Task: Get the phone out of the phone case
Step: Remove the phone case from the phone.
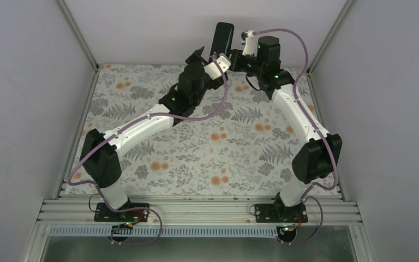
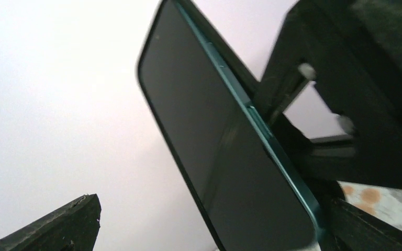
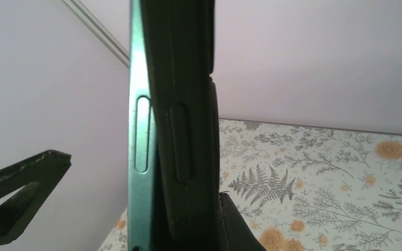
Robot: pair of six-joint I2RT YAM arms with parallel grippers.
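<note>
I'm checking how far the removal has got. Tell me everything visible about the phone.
The phone is a slim slab with a dark, unlit screen and a teal, metal-looking frame bearing a long side button. It stands nearly upright above the table's far edge, partly out of its black case, gripped at its lower end by the right tool.

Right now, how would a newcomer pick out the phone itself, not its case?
At the far end of the floral table, the right gripper holds up the phone, partly out of its case. The phone is the thin layer with the teal edge and glossy screen; the case is the thicker black shell behind.
</note>
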